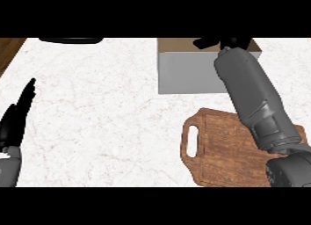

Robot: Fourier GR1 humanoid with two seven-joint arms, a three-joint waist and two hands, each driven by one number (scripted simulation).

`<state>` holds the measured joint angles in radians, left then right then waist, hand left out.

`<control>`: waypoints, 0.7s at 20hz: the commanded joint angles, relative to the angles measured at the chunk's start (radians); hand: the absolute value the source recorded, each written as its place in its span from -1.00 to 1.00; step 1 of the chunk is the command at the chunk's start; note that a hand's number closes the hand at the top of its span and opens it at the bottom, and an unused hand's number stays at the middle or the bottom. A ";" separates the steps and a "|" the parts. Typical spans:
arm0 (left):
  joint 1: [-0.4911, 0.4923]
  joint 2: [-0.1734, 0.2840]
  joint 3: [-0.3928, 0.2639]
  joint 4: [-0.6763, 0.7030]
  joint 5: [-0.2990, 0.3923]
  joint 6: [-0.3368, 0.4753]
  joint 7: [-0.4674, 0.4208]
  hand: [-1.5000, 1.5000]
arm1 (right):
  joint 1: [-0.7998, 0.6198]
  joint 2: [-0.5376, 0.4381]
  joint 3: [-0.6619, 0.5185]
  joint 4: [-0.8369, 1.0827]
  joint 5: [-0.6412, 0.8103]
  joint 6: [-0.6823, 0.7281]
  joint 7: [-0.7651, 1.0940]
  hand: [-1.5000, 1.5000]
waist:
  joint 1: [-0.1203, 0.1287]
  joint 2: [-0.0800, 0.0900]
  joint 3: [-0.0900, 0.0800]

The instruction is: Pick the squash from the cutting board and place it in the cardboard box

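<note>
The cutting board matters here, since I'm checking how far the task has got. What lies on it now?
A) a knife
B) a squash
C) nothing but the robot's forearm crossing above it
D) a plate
C: the cutting board shows only bare wood, with the right forearm passing over it to the cardboard box, where the right hand sits over the opening; no squash is visible.
</note>
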<state>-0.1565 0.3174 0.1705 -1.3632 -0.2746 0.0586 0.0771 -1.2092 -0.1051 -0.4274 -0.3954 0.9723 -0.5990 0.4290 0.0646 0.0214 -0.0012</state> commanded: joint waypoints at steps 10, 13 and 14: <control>0.055 0.032 0.058 0.027 0.036 -0.030 -0.042 0.00 | 0.035 -0.014 -0.105 -0.146 -0.211 -0.186 -0.294 -1.00 | -0.048 -0.018 0.002; 0.017 -0.005 0.032 0.064 -0.014 0.025 -0.031 0.00 | 0.112 0.048 -0.083 -0.245 -0.266 -0.167 -0.309 -1.00 | -0.068 -0.023 0.001; 0.066 0.029 0.069 -0.016 0.032 -0.014 0.003 0.00 | 0.160 -0.009 -0.107 -0.305 -0.308 -0.112 -0.351 -1.00 | -0.070 -0.028 0.002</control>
<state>-0.1148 0.3332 0.2134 -1.3484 -0.2637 0.0569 0.0611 -1.1212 -0.0997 -0.5222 -0.5858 0.7419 -0.7567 0.1300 0.0114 0.0021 0.0004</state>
